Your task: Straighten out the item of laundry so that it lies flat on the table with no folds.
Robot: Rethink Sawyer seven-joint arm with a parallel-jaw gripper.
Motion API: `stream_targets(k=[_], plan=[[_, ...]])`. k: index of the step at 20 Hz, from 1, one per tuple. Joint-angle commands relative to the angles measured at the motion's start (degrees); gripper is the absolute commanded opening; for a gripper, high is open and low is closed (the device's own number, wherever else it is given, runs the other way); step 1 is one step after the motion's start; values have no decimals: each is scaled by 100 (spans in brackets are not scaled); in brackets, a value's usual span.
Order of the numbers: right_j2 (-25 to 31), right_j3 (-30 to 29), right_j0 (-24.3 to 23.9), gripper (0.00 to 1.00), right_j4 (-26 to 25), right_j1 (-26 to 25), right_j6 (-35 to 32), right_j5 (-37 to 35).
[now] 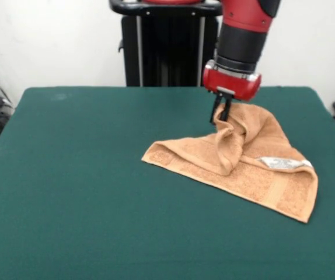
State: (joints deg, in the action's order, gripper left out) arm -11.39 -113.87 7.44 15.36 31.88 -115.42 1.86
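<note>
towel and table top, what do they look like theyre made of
The towel looks like soft terry cloth, orange-tan and matte: nubbly pile, a flat woven band near one edge, limp folds where the tool pinches it. The table seems covered in dark green felt-like fabric: even, dull, no shine. What lies under the cover cannot be seen.

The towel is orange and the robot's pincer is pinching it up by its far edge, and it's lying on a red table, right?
Almost. The table is dark green, not red; the red you see is the robot's arm. The front view shows it. The rest holds: the towel is orange, and the pincer is pinching it up by its far edge into a peak.
</note>
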Motion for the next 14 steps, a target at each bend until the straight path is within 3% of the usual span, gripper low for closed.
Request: stream_targets(k=[1, 8, 14], plan=[[818, -636, 37, 0, -153, -284, -1271, 430], [1181, -1163, -47, 0, -54, -324, -1907, 1208], [1376, -1378, -228, 0, -129, -402, -2076, 1646]])
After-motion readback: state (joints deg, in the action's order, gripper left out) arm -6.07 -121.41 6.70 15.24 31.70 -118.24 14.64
